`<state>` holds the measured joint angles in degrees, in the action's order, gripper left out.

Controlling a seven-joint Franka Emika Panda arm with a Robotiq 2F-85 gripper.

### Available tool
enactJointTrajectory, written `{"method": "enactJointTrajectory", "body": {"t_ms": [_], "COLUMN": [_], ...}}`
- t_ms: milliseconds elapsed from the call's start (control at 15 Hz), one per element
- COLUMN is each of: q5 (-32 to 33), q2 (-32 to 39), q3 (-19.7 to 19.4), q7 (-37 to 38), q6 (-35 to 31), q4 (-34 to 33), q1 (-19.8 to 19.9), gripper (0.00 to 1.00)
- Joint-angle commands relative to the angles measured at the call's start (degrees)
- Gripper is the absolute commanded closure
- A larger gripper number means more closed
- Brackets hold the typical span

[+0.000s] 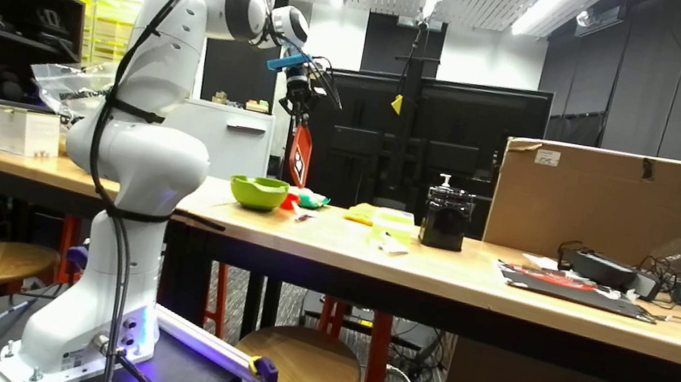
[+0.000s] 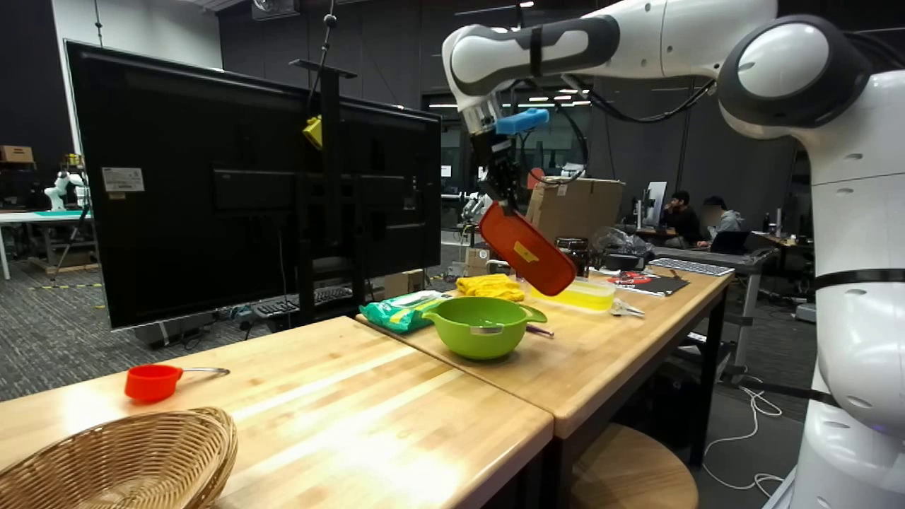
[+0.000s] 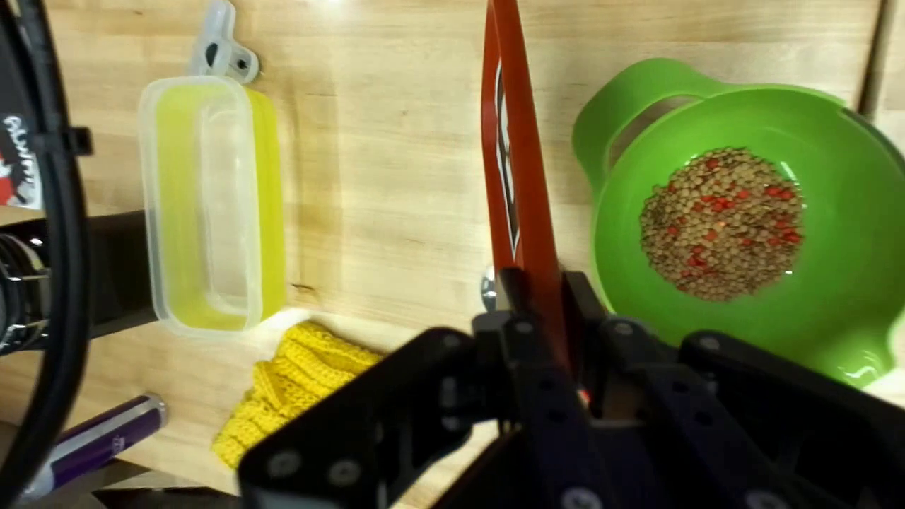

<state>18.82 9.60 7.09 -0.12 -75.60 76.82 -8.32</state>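
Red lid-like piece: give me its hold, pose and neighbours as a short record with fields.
Held: red lid-like piece, gripped between the fingers
Pose: tilted, hanging above the wooden table
One side, wrist view: green bowl with brown and red grains
Opposite side, wrist view: yellow container, grey clip by its end
Also near: crumpled yellow cloth
Contact with bowl: none seen

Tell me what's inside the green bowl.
The green bowl holds a layer of brown, lentil-like grains with red pieces scattered among them. The bowl's floor beneath the grains is covered, and the gripper hides part of the bowl's edge in the wrist view.
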Motion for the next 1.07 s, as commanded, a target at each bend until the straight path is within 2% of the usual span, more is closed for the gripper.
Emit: {"method": "enactJointTrajectory", "body": {"t_ms": [0,600,1000], "q5": [-8.2,-29.6,-47.3], "q2": [0.9,4.7,8.3], "q3": [-0.5,-1.5,-0.6], "q7": [-7.1,-18.9,-22.7], "q6": [3.5,14.4,15.6], "q4": [-5.7,-15.0,-13.1], "q1": [1.9,9.8,13.9], "gripper": [0.97,0.97,0.97]}}
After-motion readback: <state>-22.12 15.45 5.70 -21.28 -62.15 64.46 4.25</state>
